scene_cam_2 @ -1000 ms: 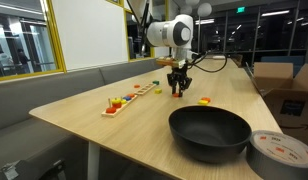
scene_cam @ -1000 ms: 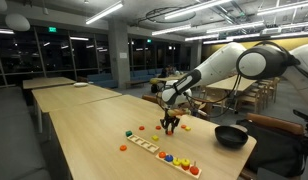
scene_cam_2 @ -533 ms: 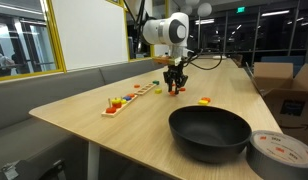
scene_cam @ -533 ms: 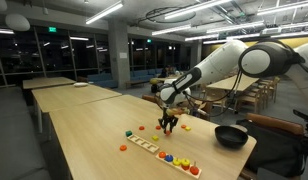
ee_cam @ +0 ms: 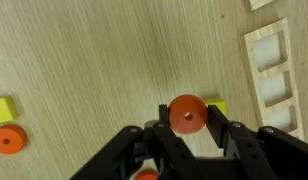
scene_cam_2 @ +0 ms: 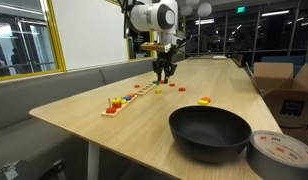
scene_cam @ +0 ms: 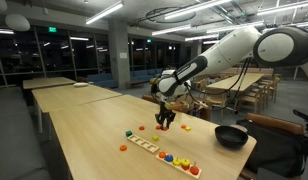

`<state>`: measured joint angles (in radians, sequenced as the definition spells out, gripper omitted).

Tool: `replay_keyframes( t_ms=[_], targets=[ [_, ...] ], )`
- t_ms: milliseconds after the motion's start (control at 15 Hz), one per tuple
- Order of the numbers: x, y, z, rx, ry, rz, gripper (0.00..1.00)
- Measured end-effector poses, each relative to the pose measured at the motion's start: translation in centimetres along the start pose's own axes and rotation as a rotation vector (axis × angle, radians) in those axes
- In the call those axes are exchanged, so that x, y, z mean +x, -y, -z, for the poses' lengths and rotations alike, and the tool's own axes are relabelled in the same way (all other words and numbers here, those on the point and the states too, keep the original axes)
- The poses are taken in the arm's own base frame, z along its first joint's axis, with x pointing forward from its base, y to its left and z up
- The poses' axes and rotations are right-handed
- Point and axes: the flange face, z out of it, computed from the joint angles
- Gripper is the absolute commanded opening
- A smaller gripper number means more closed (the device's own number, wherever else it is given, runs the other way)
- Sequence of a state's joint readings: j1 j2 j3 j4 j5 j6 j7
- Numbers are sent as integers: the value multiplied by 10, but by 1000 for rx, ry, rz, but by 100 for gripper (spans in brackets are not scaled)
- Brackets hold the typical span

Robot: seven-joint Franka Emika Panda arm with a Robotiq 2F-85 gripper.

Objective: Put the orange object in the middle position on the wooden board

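Observation:
In the wrist view my gripper (ee_cam: 188, 118) is shut on the orange object (ee_cam: 187, 113), a small orange-red disc with a centre hole, held between the two black fingers above the tabletop. The wooden board (ee_cam: 279, 75) with square recesses lies at the right edge of that view. In both exterior views the gripper (scene_cam: 164, 124) (scene_cam_2: 162, 76) hangs a little above the table, near the far end of the long wooden board (scene_cam: 152, 148) (scene_cam_2: 131, 97), whose recesses are empty; several coloured pieces sit on another board.
Loose pieces lie on the table: an orange disc (ee_cam: 8, 139), a yellow block (ee_cam: 2, 110), another yellow block (ee_cam: 216, 107) under the held disc. A black pan (scene_cam_2: 209, 132), a tape roll (scene_cam_2: 284, 150) and a cardboard box (scene_cam_2: 286, 85) stand at the near end.
The gripper has risen and moved across the table towards the wooden board, carrying the orange disc away from the loose yellow and orange pieces.

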<state>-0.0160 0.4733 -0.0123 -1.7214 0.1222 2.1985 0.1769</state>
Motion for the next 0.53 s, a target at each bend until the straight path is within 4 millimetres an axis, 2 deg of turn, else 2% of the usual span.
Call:
replay_keyframes(
  t_ms=[333,533],
  targets=[
    [-39,37,1,9,36,98,27],
    [-59,53,-1,5,52,109,26]
  ],
)
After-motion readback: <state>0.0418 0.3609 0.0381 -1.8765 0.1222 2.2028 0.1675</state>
